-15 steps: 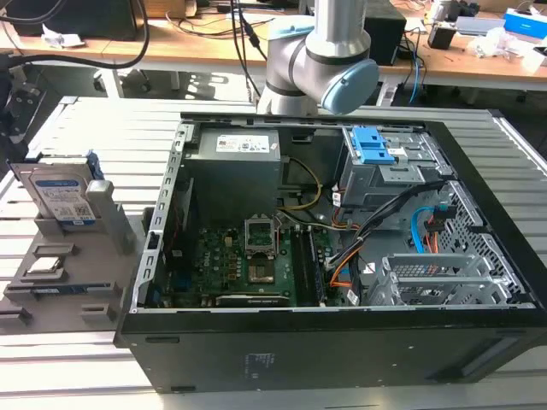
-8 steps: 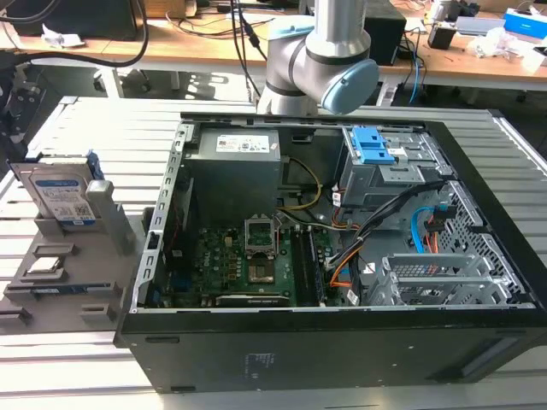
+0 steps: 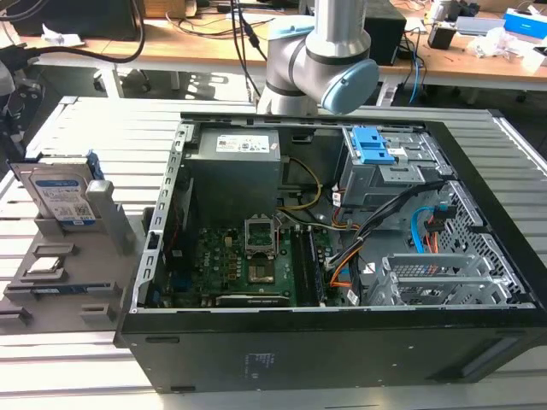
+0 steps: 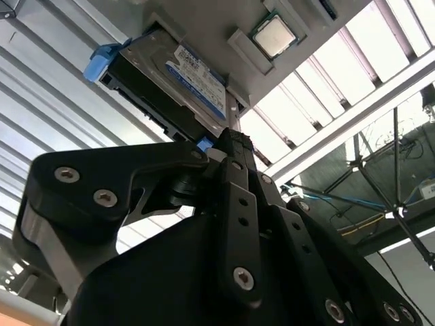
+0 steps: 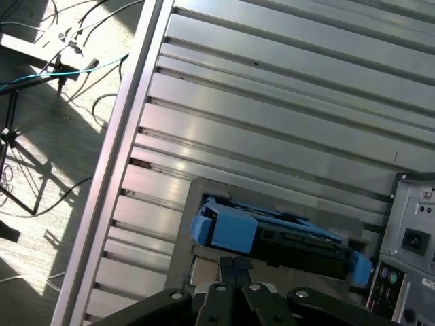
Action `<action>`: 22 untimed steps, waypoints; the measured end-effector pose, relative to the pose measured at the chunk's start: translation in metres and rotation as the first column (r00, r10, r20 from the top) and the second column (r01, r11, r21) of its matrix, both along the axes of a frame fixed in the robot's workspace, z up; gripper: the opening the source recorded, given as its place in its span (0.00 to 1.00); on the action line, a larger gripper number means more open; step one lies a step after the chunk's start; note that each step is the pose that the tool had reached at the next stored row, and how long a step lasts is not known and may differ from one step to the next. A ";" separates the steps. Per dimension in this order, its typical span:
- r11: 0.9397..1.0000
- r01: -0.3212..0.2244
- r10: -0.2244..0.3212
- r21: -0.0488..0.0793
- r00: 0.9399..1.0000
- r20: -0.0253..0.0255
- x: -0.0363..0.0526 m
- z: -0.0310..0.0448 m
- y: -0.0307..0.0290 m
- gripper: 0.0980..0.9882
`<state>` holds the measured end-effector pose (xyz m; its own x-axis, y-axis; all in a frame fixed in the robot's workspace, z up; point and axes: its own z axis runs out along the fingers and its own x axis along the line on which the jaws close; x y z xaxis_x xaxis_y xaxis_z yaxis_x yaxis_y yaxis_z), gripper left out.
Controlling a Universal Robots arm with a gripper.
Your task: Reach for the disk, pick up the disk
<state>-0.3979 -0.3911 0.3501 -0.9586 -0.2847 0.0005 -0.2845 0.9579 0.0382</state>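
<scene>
The disk (image 3: 60, 193) stands on edge in a grey holder (image 3: 60, 256) at the exterior view's left. It is a silver-grey drive with a white-and-blue label, edged by a blue carrier frame. The second wrist view shows the disk (image 4: 183, 75) and its label face beyond my black gripper (image 4: 233, 140). In the first wrist view the disk (image 5: 285, 239) is seen edge-on, with its blue frame just past my gripper (image 5: 234, 265). The fingertips lie together with nothing between them, a short way off the disk and not touching it.
An open black computer case (image 3: 342, 342) takes up the middle and the exterior view's right, with the arm (image 3: 320, 60) behind it. A small square silver chip (image 4: 274, 37) sits on the grey holder beside the disk. Ribbed metal table (image 5: 272, 115) lies all around; floor cables (image 5: 41, 75) lie beyond its edge.
</scene>
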 end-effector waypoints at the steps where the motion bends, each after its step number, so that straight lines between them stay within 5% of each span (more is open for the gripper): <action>1: 1.000 -0.022 0.022 0.000 1.000 0.000 0.0000 0.0000 0.0000 0.01; 12: 0.987 -0.161 0.161 0.000 0.987 0.000 0.0000 0.0000 0.0000 0.01; 19: 0.964 -0.266 0.266 0.000 0.964 0.000 0.0000 0.0000 0.0000 0.01; 22: 0.947 -0.322 0.322 0.000 0.947 0.000 0.0000 0.0000 0.0000 0.01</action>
<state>-0.3979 -0.3911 0.3501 -0.8161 -0.5780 0.0005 -0.5775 0.8155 0.0382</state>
